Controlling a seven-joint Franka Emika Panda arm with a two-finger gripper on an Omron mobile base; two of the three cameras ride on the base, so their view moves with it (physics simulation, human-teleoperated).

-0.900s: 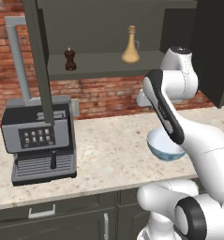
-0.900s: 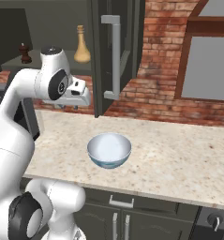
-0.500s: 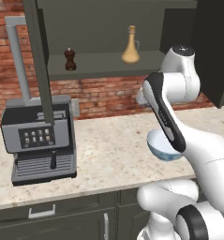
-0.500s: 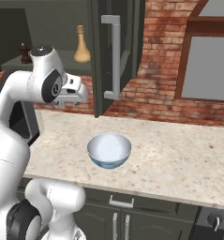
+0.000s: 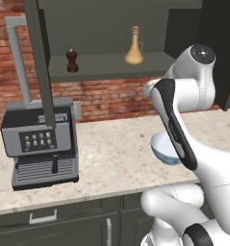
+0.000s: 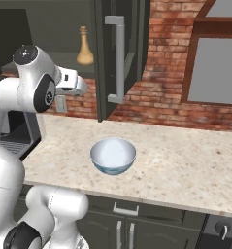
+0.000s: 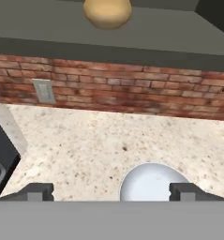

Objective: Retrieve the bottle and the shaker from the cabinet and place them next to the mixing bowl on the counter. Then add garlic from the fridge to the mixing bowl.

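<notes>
jaws: spread wide, empty | bottle [image 5: 134, 46] and shaker [image 5: 72, 60]: on cabinet shelf [image 5: 107, 66] | mixing bowl [image 6: 113, 155]: on counter [image 6: 185, 165]

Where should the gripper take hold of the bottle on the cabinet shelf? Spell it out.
Probably the long thin neck of the bottle, approached from the open front of the cabinet. It stands upright, its wide conical base looks harder to span, and the open gripper faces that way.
</notes>
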